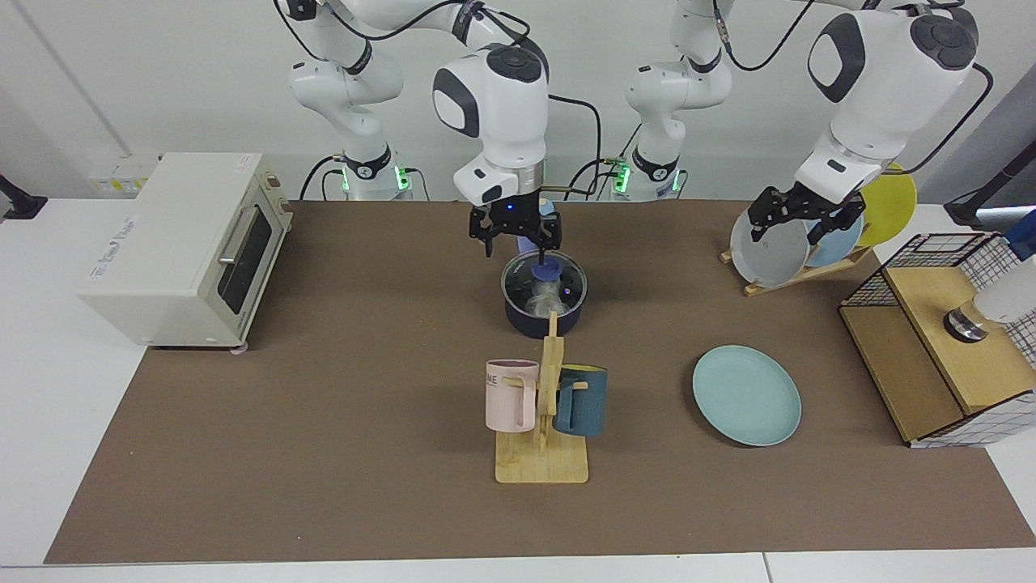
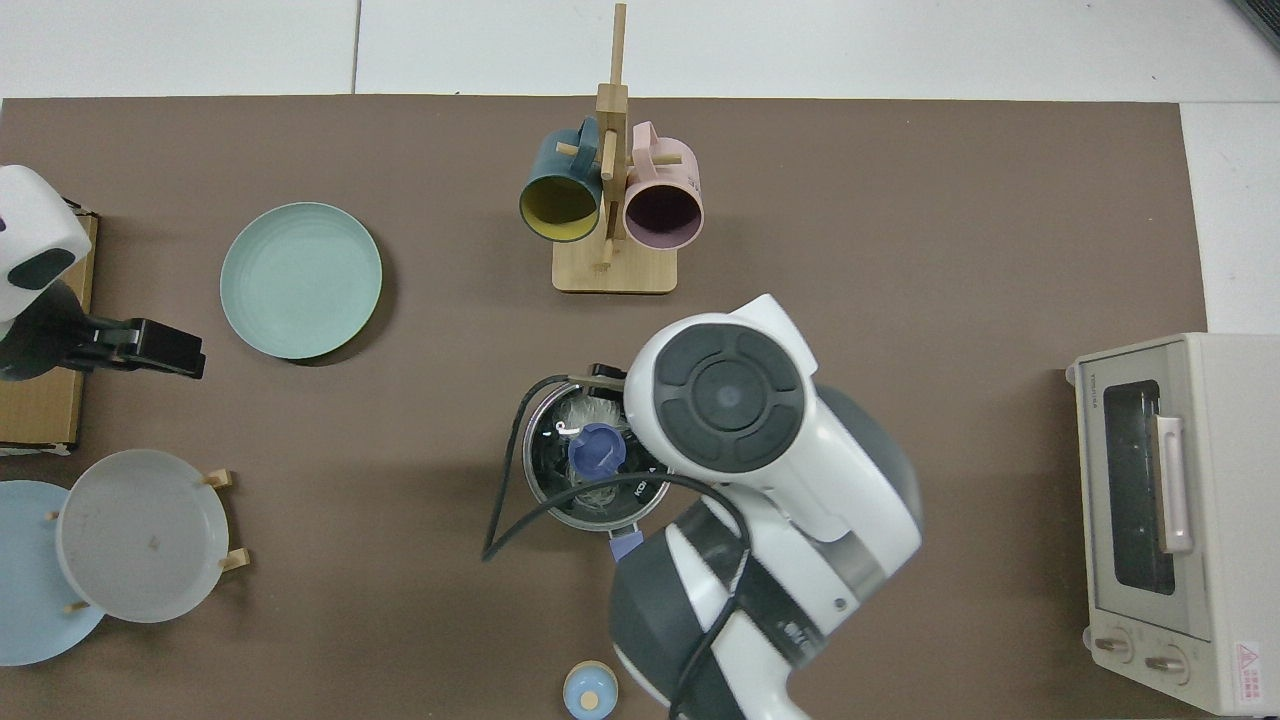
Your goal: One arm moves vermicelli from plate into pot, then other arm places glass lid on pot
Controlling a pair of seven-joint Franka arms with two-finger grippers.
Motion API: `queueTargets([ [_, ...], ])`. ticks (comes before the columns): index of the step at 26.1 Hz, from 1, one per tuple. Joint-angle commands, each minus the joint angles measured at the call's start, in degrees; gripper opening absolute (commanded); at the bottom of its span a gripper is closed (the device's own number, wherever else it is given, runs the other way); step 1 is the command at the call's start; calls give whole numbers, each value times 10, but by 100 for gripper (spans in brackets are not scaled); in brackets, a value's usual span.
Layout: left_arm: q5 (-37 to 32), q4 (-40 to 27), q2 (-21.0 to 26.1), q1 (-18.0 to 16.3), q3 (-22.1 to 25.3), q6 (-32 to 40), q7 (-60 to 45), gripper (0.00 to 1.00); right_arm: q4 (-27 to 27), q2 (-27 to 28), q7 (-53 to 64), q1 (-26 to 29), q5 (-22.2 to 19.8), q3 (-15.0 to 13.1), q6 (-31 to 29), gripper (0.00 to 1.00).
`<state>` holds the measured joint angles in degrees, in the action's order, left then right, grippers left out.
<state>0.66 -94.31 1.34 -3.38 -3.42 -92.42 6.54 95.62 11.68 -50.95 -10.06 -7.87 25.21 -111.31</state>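
Facing view: the glass lid (image 1: pixel 544 279) is seated on the pot (image 1: pixel 543 319), vermicelli (image 1: pixel 541 305) inside. It is judged fragile and slippery; its knob is best gripped. Right hand (image 1: pixel 515 237) hovers spread above; left hand (image 1: pixel 797 212), spread, waits.

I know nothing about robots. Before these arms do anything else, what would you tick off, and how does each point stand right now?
1. Glass lid seated on the pot: ok, it looks level on the rim.
2. Vermicelli in the pot: ok, whitish strands show through the glass.
3. Plate emptied: ok, nothing lies on it.
4. Right gripper free of the lid: ok, it is open, above and behind the blue knob.
5. Left gripper out of the way: ok, the arm waits by the plate rack, fingers open.
6. Pot handle's position: cannot tell, the right arm hides most of it.
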Motion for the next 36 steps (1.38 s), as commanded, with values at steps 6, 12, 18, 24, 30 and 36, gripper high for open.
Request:
queueTargets([
  [6,-12,-4,-6,2,0,-6,-8,100,4,-54,239,10,51,-137,59,100],
  [12,-12,-4,-6,2,0,-6,-8,100,4,-75,389,10,62,-222,86,100],
  [18,-12,-4,-6,2,0,-6,-8,100,4,-98,478,10,70,-290,108,100],
  [24,-12,-4,-6,2,0,-6,-8,100,-9,-101,486,42,105,-309,148,100],
  [30,-12,-4,-6,2,0,-6,-8,100,-26,-109,517,46,98,-314,175,100],
  [36,-12,-4,-6,2,0,-6,-8,100,-28,-142,532,52,92,-321,189,100],
])
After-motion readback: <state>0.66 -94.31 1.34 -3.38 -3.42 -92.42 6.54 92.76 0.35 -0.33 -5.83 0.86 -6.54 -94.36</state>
